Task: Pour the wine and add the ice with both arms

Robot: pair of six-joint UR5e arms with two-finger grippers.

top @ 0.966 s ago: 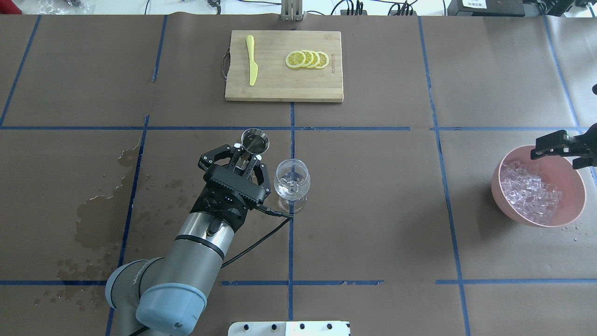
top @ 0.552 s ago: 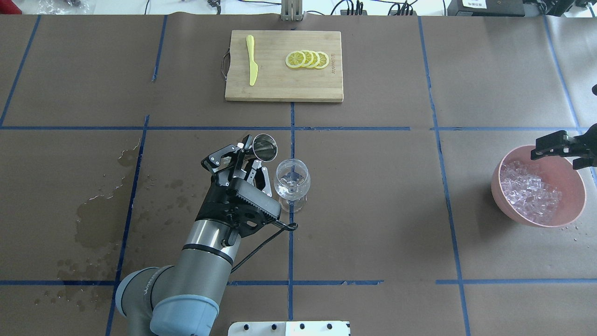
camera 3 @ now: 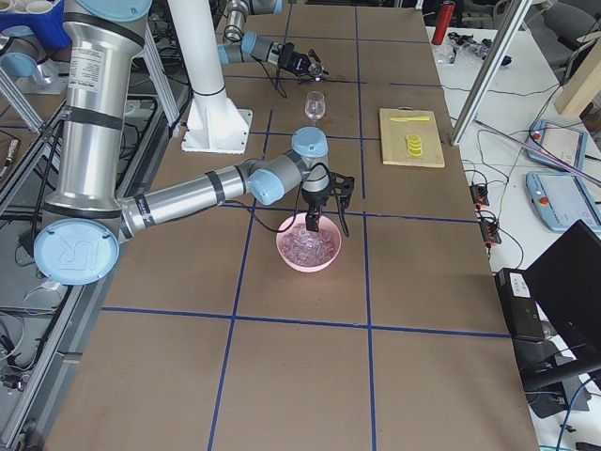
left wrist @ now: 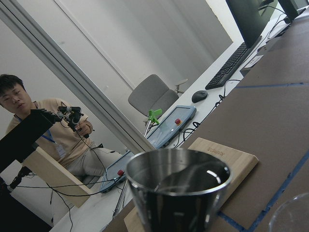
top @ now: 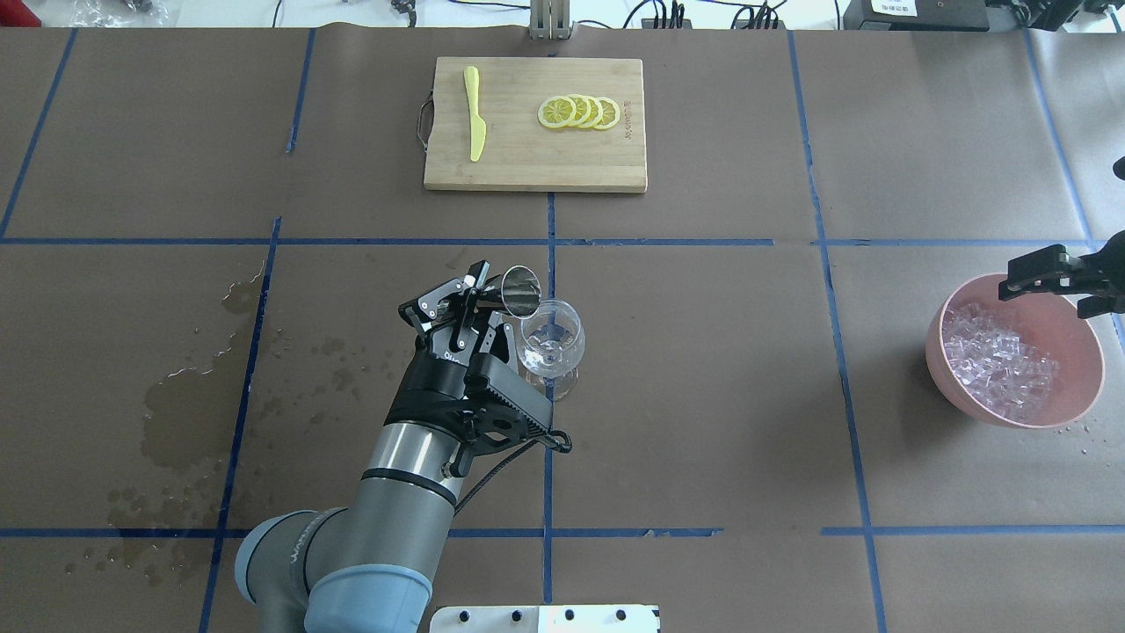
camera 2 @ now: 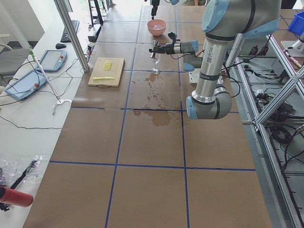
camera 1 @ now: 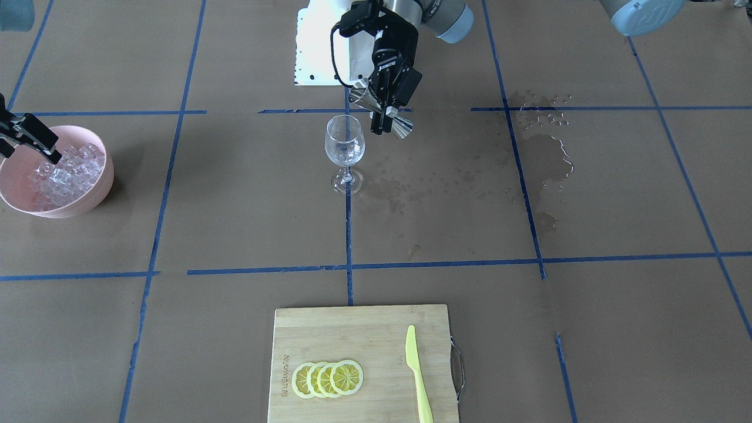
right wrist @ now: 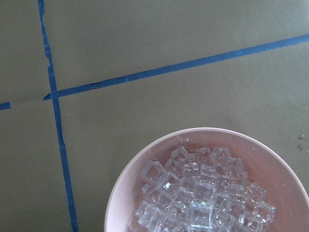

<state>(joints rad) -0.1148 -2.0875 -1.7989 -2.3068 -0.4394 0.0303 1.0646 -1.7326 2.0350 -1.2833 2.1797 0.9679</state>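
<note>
My left gripper (top: pixel 485 294) is shut on the waist of the steel jigger (top: pixel 522 290), which is tipped over with its mouth at the rim of the clear stemmed glass (top: pixel 551 338). In the front-facing view the jigger (camera 1: pixel 402 126) lies slanted above and behind the glass (camera 1: pixel 345 147). The left wrist view looks into the jigger's cup (left wrist: pixel 178 186); I cannot tell whether it holds wine. My right gripper (top: pixel 1050 277) hangs open over the far rim of the pink bowl (top: pixel 1083 387), which holds the ice (top: pixel 997 360). The ice (right wrist: pixel 203 193) fills the lower right wrist view.
A wooden cutting board (top: pixel 527 163) at the far side carries lemon slices (top: pixel 580 112) and a yellow knife (top: pixel 475 114). Wet stains (top: pixel 185 413) darken the brown paper to the left of the left arm. A seated person shows in the left wrist view.
The left gripper has rolled and shifted right, tipping the jigger further onto its side, with its mouth at the glass rim. The right gripper has stayed still.
</note>
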